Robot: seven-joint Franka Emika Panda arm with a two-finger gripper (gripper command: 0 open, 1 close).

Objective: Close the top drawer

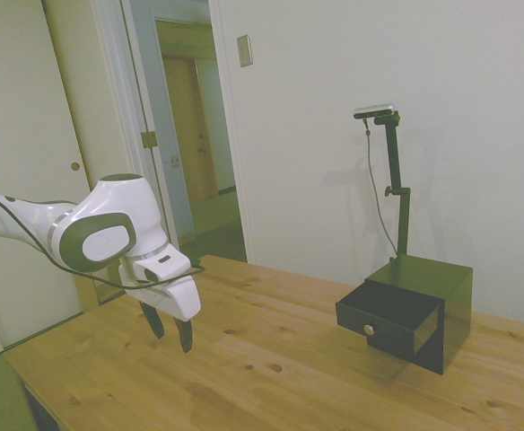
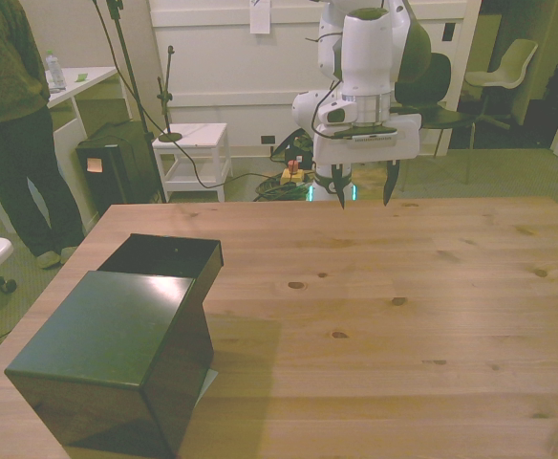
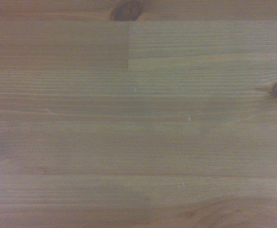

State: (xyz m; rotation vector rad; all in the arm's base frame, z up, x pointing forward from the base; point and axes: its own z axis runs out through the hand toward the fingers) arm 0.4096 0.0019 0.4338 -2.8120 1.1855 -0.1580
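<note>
The top drawer (image 1: 397, 316) of a small black box cabinet (image 1: 441, 292) stands pulled out, its flat front carrying a small round pale knob (image 1: 368, 329). In the front view the drawer (image 2: 164, 256) shows as an open black tray sticking out of the cabinet (image 2: 117, 363) at the front view's left. My gripper (image 1: 170, 330) hangs open above the table (image 1: 271, 377), far from the drawer, with nothing between its dark fingers. From the front the gripper (image 2: 363, 196) hovers near the table's far edge. Only bare wood shows in the wrist view.
A person (image 2: 16, 124) stands beside the table at the front view's left. Behind the table are a white side table (image 2: 191, 153), a dark box (image 2: 117, 172) and chairs (image 2: 508, 76). A wide stretch of tabletop (image 2: 403, 316) lies between gripper and cabinet.
</note>
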